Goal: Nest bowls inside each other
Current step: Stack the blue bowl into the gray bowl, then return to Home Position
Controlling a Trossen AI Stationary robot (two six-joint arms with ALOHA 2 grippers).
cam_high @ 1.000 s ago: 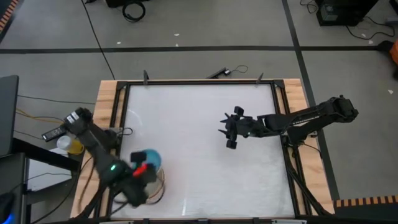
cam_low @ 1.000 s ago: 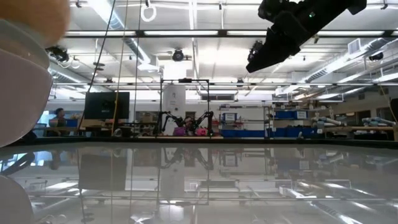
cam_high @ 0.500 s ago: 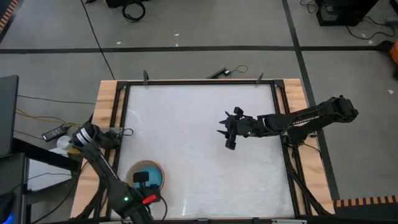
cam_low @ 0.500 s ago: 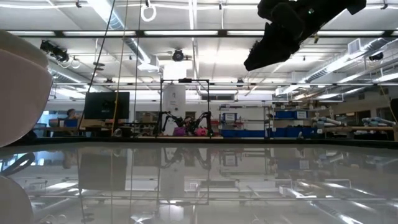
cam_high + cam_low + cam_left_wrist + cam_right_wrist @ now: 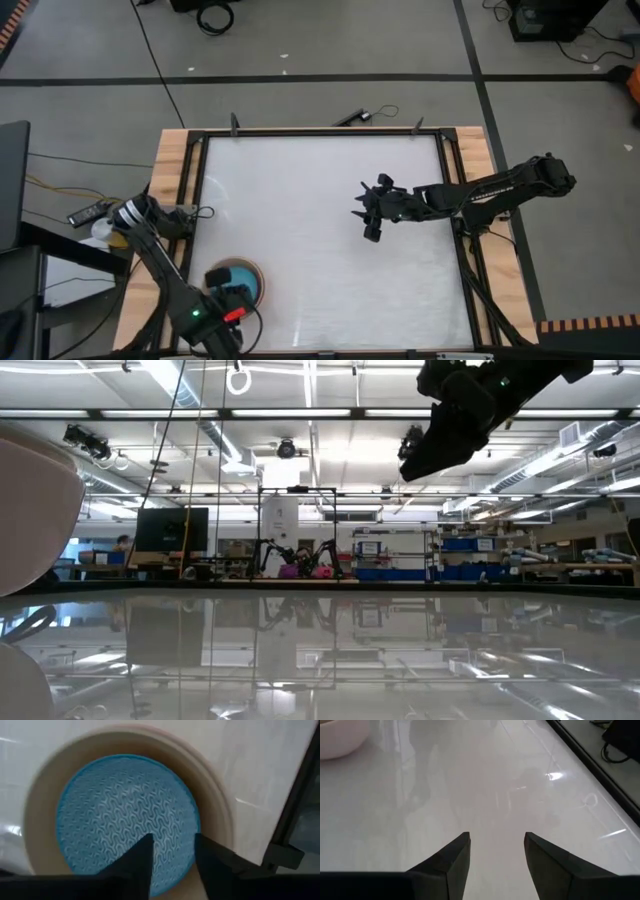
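Note:
A bright blue bowl [image 5: 120, 815] with a wavy pattern lies inside a beige bowl [image 5: 45, 820], and a pinkish rim [image 5: 150, 729] shows outside that. The stack [image 5: 236, 280] stands at the table's near left corner. It appears as a pale bowl wall [image 5: 35, 510] in the low view and far off [image 5: 340, 740] in the right wrist view. My left gripper [image 5: 172, 852] [image 5: 232, 298] hangs over the stack, open. Its fingers are above the blue bowl's inside, near its rim [image 5: 192, 845], with a gap. My right gripper [image 5: 367, 210] [image 5: 495, 850] waits open above the table's middle right.
The table's black frame rail [image 5: 300, 805] runs close beside the stack, with the wooden border [image 5: 170, 180] outside it. The white tabletop [image 5: 320, 250] lies bare between the two arms. Cables and a yellow thing [image 5: 120, 236] lie off the table's left side.
My left gripper has gone down and toward the table's near edge with the blue bowl. The bowl was held tipped above the stack a second ago. It now lies level inside the beige bowl.

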